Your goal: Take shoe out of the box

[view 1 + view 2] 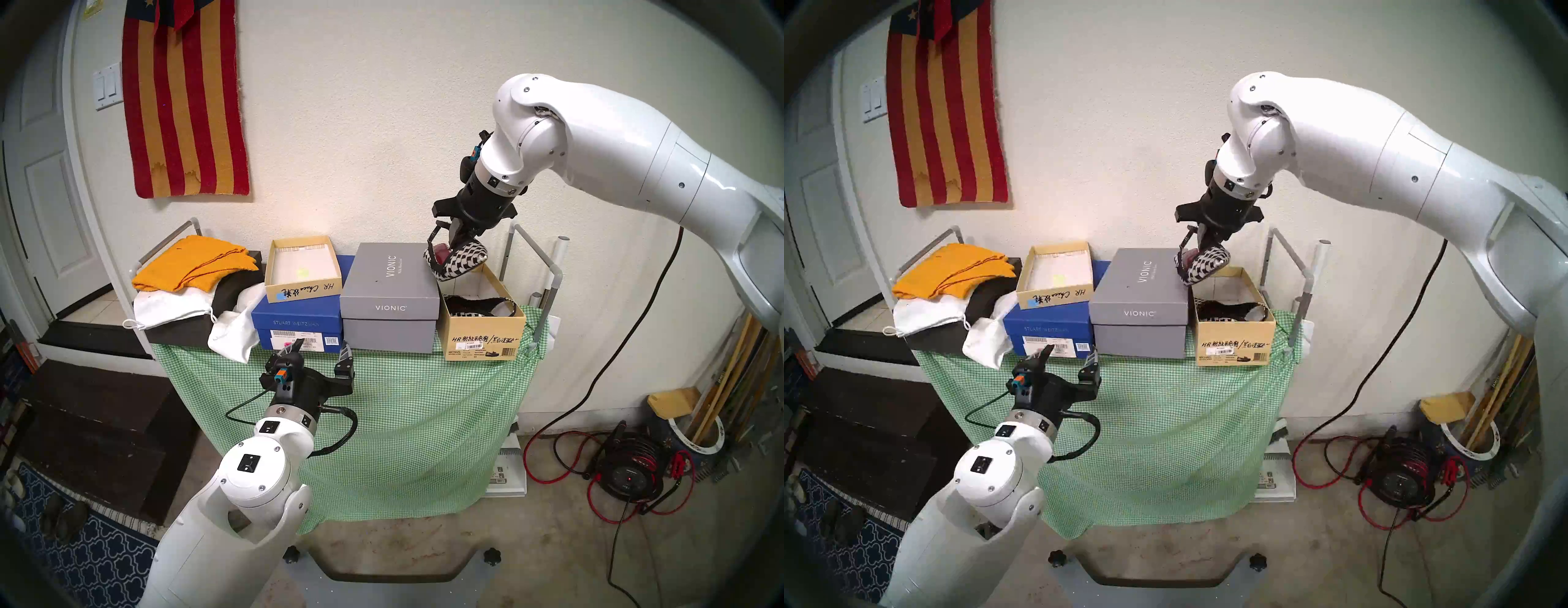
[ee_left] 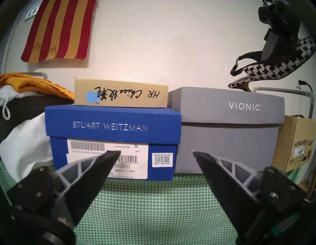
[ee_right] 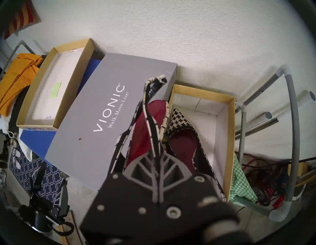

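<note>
shoe (image 1: pixel 457 260) — clamped in right end effector (image 1: pixel 453 238), above box (image 1: pixel 481 330)

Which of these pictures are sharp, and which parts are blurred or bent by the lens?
Left wrist view: sharp, the print on the blue box is readable. Right wrist view: the right tool nearest the lens is blurred, the VIONIC box clearer. Head views: sharp, edges bent, dark rim; the held shoe is distinct.

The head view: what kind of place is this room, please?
Probably a home garage or utility room used for storage. A door step leads up to a white panelled door, the floor is bare concrete, and a cable reel and long-handled tools stand in the corner.
</note>
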Robot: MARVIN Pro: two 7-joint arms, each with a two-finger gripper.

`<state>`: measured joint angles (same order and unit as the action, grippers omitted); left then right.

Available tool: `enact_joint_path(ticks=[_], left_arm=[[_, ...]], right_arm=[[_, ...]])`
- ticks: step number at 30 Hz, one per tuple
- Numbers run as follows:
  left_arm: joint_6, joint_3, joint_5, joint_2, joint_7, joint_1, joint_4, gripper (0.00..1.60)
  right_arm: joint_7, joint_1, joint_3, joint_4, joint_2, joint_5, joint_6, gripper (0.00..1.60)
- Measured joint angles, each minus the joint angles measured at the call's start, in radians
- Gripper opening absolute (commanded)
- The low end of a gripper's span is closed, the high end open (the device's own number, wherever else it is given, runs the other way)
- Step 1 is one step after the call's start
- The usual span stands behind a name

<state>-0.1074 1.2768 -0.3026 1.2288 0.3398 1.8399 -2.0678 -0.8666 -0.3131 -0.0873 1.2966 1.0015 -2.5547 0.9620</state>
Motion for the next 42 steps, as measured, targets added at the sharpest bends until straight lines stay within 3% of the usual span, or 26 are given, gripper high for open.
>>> enact_joint_path(ticks=[12, 18, 26, 42], left_arm=[[0.000, 0.000, 0.000, 0.000, 0.000, 0.000, 0.000, 1.60], [0.000, 0.000, 0.000, 0.000, 0.000, 0.000, 0.000, 1.60], [0.000, 0.000, 0.000, 0.000, 0.000, 0.000, 0.000, 1.60], [0.000, 0.000, 0.000, 0.000, 0.000, 0.000, 0.000, 1.60]], right_arm=[[0.000, -0.109, -0.091, -0.083, 0.116, -0.099, 0.000, 0.00], [-0.013, -0.113, -0.123, -0.138, 0.185, -0.125, -0.023, 0.00], [-0.023, -0.043, -0.137, -0.251, 0.280, -0.073, -0.072, 0.00], [0.084, 0.040, -0.100, -0.502, 0.465, 0.047, -0.122, 0.00]])
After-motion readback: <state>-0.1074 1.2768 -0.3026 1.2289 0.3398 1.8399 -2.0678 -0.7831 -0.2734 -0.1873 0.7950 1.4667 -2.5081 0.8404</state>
